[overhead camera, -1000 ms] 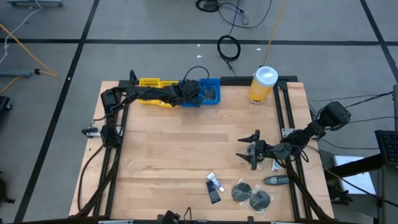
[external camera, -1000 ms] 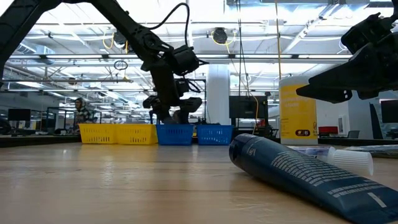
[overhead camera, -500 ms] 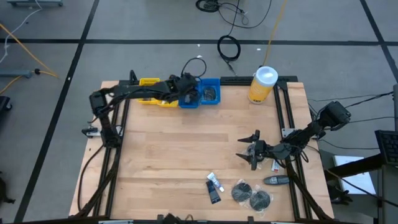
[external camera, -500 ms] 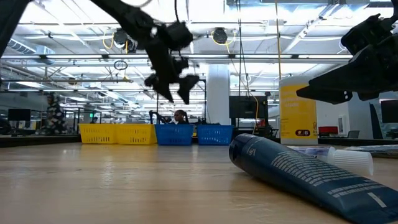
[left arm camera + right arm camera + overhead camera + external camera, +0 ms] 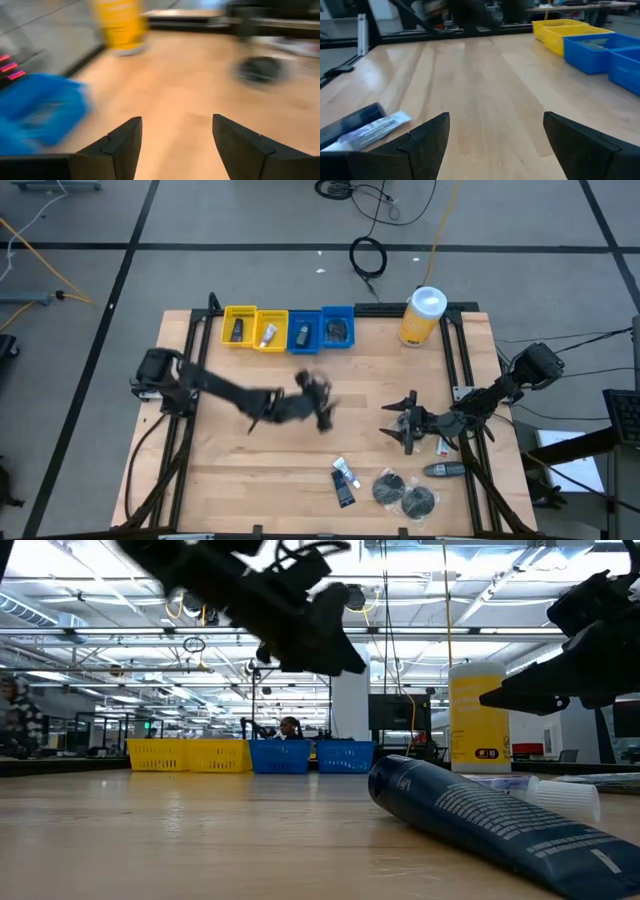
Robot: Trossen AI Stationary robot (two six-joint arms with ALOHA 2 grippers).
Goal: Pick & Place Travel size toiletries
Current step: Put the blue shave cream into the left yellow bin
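Observation:
The travel size toiletries lie near the table's front right: a dark blue tube, two dark round packets, a dark stick-like piece and a thin white tube. The blue tube also lies close in the low view. My left gripper hangs blurred over the table's middle, and its fingers stand open with nothing between them. My right gripper stands open at the right, just beyond the toiletries, and is also empty.
Two yellow bins and two blue bins stand in a row at the far edge, with small items inside. A large yellow canister with a white lid stands at the far right corner. Bare wood lies between the bins and the toiletries.
My left gripper has swung from above the blue bins at the far edge toward the table's middle and near side. It turned as it went, and most of the move came in the last half second. My right arm has kept still.

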